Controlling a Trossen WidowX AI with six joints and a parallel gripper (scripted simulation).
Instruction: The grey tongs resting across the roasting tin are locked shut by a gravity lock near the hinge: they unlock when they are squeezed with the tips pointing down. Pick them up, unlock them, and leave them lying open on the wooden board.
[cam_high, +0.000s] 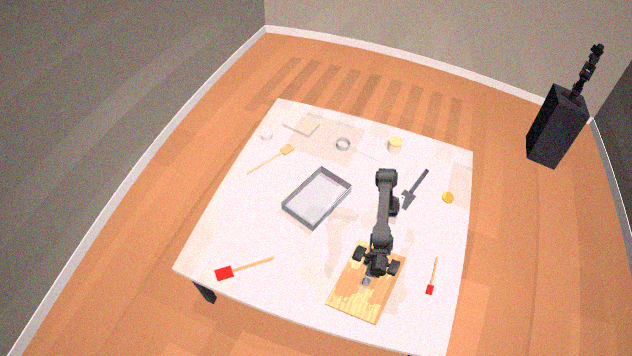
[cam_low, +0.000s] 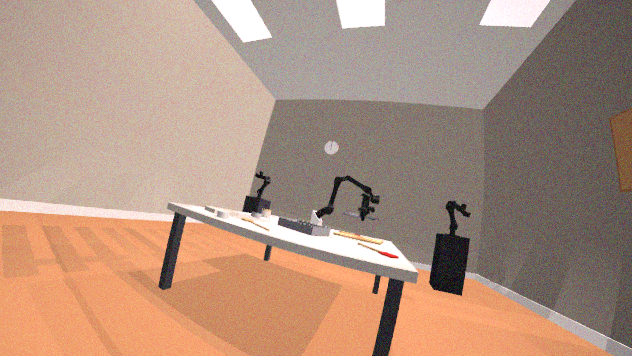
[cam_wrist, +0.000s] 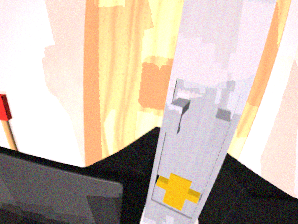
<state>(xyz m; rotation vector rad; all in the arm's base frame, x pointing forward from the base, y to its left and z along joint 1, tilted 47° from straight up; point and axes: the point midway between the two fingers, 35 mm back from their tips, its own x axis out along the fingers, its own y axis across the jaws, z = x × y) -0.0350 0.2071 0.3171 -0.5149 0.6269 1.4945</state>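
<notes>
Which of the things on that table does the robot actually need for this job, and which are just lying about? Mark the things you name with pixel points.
Part of the job:
- grey tongs (cam_wrist: 200, 150), in the gripper (cam_wrist: 176, 136)
- wooden board (cam_high: 350, 295) (cam_wrist: 117, 100)
- roasting tin (cam_high: 298, 218) (cam_low: 300, 227)

Just lying about:
- two red-headed tools (cam_high: 224, 273)
- yellow disc (cam_high: 448, 197)

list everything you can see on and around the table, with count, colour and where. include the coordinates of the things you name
roasting tin (cam_high: 287, 205) (cam_low: 300, 226): one, grey, mid-table
wooden board (cam_high: 345, 295) (cam_low: 357, 237): one, light wood, under the gripper
tongs (cam_low: 354, 215) (cam_wrist: 200, 140): one, grey, held above the board
red-headed tools: two, wooden handles, either side of the board
yellow-topped jar (cam_high: 395, 145): one, table's far side
yellow disc (cam_high: 448, 197): one, near the table edge
other arms: two, black, on pedestals
gripper (cam_high: 378, 265) (cam_low: 366, 214): one, black, shut on the tongs
</notes>
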